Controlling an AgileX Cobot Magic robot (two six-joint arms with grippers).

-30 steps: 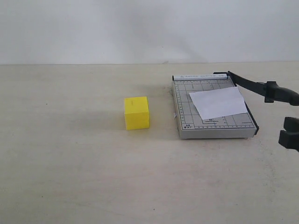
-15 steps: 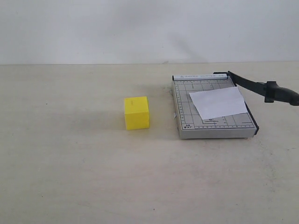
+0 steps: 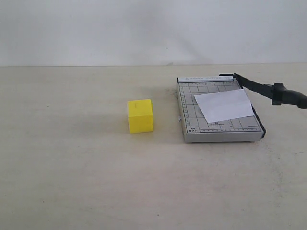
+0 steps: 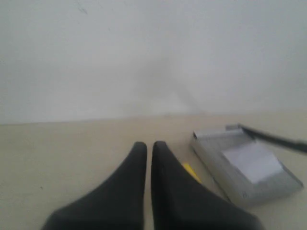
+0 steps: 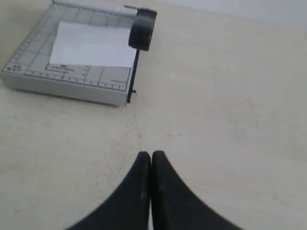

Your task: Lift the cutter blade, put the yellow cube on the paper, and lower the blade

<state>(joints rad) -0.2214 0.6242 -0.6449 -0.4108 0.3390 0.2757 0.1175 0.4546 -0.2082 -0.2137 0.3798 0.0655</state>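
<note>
Centrally, the yellow cube (image 3: 140, 116) rests on the bench (image 3: 72, 167), left of the grey cutter board (image 3: 188, 115); the paper (image 3: 224, 105) lies on that board, beside the raised cutter blade (image 3: 261, 88). Left pincer (image 4: 146, 144) and right pincer (image 5: 151, 154) are closed, empty.

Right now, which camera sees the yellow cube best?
The exterior view: the whole cube sits in the open on the table, apart from the board. The left wrist view shows only a yellow sliver past the shut left gripper. The right wrist view does not show it at all.
</note>
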